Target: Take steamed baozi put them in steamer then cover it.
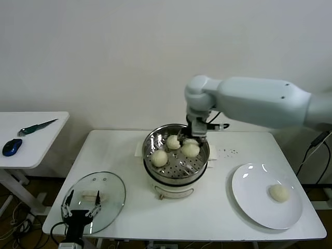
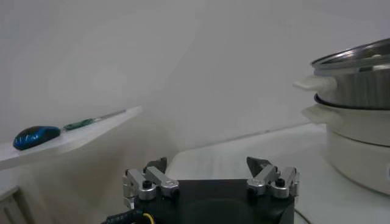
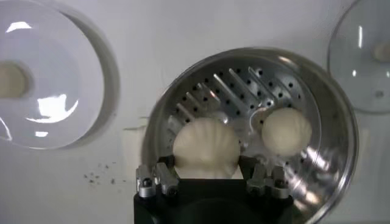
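The steel steamer [image 1: 148, 151] sits on its cream pot at the table's middle. It holds three baozi: one at the back [image 1: 173, 141], one at the front left [image 1: 159, 157] and one on the right [image 1: 190, 149]. My right gripper [image 1: 190, 139] reaches down into the basket. In the right wrist view it [image 3: 206, 161] is shut on the right baozi [image 3: 206, 146], low over the perforated floor [image 3: 244, 85], with another baozi [image 3: 286, 129] beside it. A fourth baozi [image 1: 279, 193] lies on the white plate [image 1: 254, 199]. My left gripper [image 1: 80, 210] is open and parked at the front left.
The clear glass lid [image 1: 98, 196] lies flat at the table's front left, right by my left gripper. A side table [image 1: 36, 129] on the left carries a blue mouse [image 1: 12, 147] and a green-handled knife [image 1: 36, 126]. The pot [image 2: 359, 140] stands off to one side in the left wrist view.
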Tool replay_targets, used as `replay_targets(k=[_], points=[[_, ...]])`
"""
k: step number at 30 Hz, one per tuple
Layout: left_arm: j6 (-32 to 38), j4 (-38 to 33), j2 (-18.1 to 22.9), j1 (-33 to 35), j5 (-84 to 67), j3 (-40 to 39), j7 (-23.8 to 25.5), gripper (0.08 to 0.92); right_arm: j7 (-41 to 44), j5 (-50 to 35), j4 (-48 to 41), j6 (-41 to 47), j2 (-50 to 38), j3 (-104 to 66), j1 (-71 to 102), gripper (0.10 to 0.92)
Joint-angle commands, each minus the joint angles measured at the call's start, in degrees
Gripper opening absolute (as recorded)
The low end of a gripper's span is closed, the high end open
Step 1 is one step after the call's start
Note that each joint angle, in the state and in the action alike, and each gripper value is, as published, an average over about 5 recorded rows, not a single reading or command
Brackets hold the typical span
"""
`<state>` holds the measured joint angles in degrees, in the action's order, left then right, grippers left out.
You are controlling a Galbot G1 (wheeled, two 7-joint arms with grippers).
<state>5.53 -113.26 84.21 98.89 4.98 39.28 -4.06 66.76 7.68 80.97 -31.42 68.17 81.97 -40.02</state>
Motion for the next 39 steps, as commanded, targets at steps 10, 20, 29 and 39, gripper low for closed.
replay_targets(k=[10, 20, 29, 39], points=[[-0.1, 1.2, 0.3, -0.8, 0.4, -0.4, 0.1, 0.823, 0.0, 5.1, -0.2, -1.9, 6.3, -0.6, 7.9, 0.704], [0.0, 1.3, 0.2, -0.7, 0.3, -0.2, 0.1, 0.823, 0.7, 4.5, 1.6, -0.7, 3.9, 0.1, 6.9, 0.716], [0.0, 1.3, 0.1, -1.0, 0.3, 0.0, 0.0, 0.823, 1.2, 4.3, 1.4, 0.2, 1.7, -1.3, 5.4, 0.82], [0.3, 1.1, 0.1, -0.8, 0.5, -0.2, 0.3, 0.823, -11.6, -7.3, -3.7, 9.9, -9.7, 3.4, -7.3, 0.823]])
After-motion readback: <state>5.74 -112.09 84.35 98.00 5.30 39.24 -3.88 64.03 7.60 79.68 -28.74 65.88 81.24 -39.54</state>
